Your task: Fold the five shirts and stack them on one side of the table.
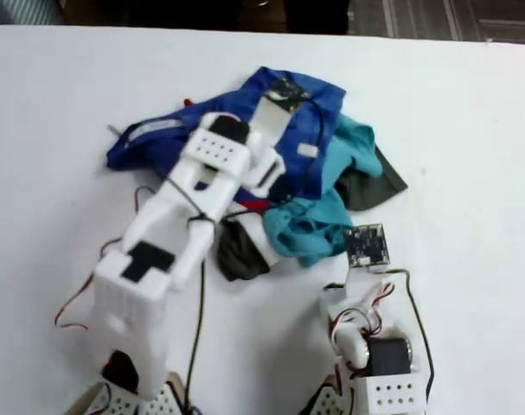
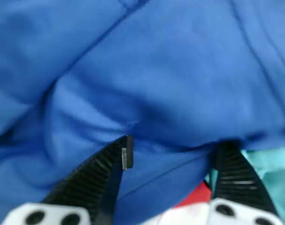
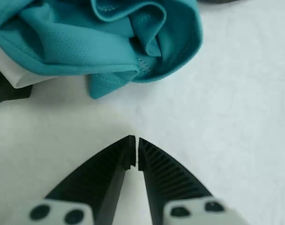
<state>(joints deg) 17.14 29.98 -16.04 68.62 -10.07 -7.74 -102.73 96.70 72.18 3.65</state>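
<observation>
L tool (image 2: 176, 148), wide: one tip hid under blue shirt (image 2: 156, 70).

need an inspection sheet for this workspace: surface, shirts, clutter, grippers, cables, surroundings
surface: white table, bare parts look clean
job's things: shirts in one crumpled heap mid-table; blue shirt, teal shirt and dark shirt can be told apart; none folded or stacked
clutter: nothing seen
grippers: left gripper jaws open, close over the blue shirt; right gripper jaws shut, over bare table beside the teal shirt
cables: black cable and red wire run along the arms
surroundings: dark area beyond the far edge
</observation>
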